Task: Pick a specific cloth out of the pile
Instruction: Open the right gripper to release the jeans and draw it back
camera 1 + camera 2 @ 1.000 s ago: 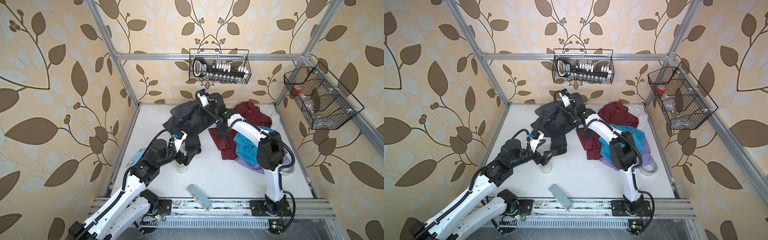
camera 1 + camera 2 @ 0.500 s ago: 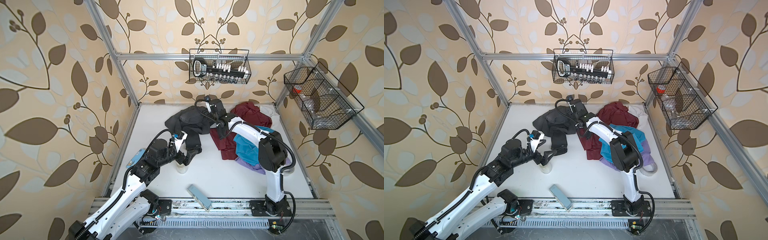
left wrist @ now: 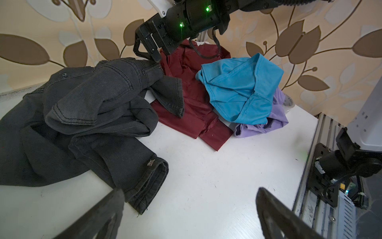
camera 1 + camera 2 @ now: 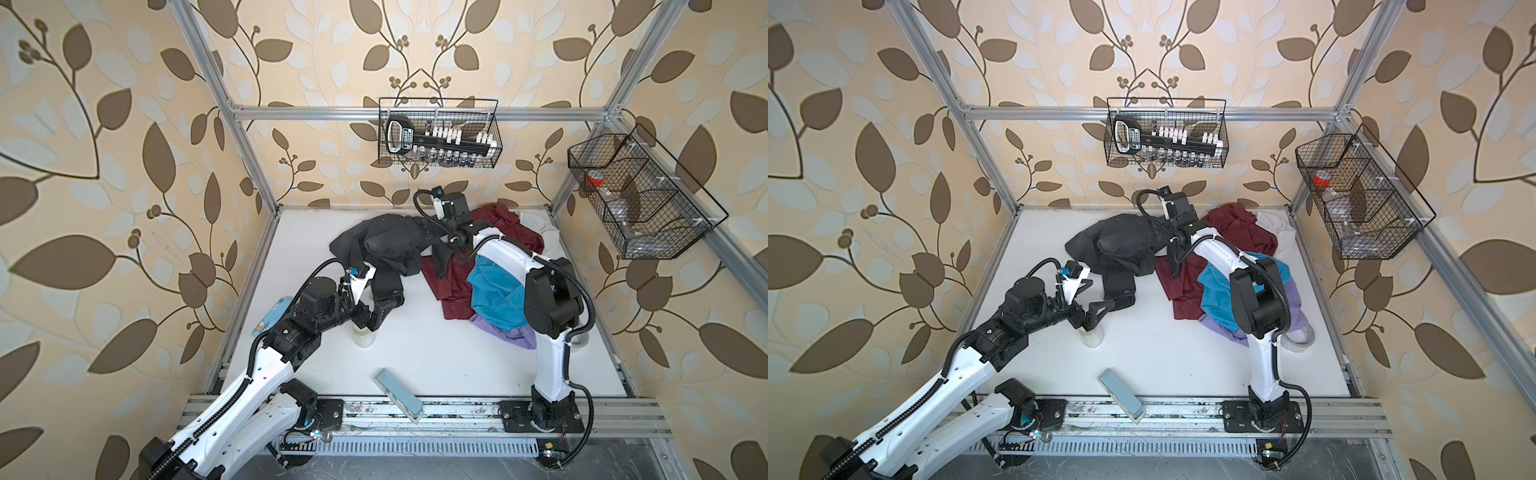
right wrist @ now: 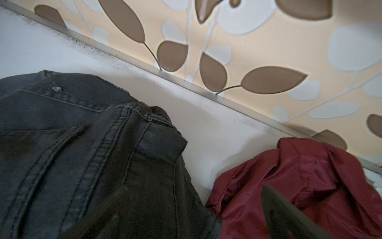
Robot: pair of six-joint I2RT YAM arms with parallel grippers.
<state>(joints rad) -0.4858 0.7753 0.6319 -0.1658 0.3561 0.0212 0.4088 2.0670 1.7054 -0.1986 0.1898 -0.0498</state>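
Lying crumpled on the white bench (image 4: 415,353), toward the back and left of the pile (image 4: 494,291): the cloth (image 4: 386,241), dark charcoal denim with stitched seams and a pocket showing in the right wrist view. Spreading from a bunched waistband near the rear wall down to one leg stretched toward the front, hem flat on the bench. Overlapping the pile with a loose denim flap draped onto the maroon shirt (image 3: 198,99); apart from the teal garment (image 3: 239,89) and the lavender shirt (image 3: 258,128), both heaped just beside the maroon one, with a scrap of white fabric (image 4: 536,220) at the back corner.

Hovering at the waistband end of the cloth: the right gripper (image 3: 157,55), jaws spread wide, nothing between them. One fingertip (image 3: 154,60) right at the denim; touching or just clear, cannot tell.

Hanging low over the bench near the leg hem: the left gripper (image 3: 189,196), jaws likewise wide apart and empty. Seen in the left wrist view with one finger (image 3: 109,209) just beside the hem, no denim between the jaws. Placed in both top views above a small pale container (image 4: 363,338) standing on the bench.

Resting at the front edge: a flat grey-blue block (image 4: 399,395). Hooked on the frame: a back wire basket (image 4: 438,137) with small items inside, and a side wire basket (image 4: 640,208) on the right.
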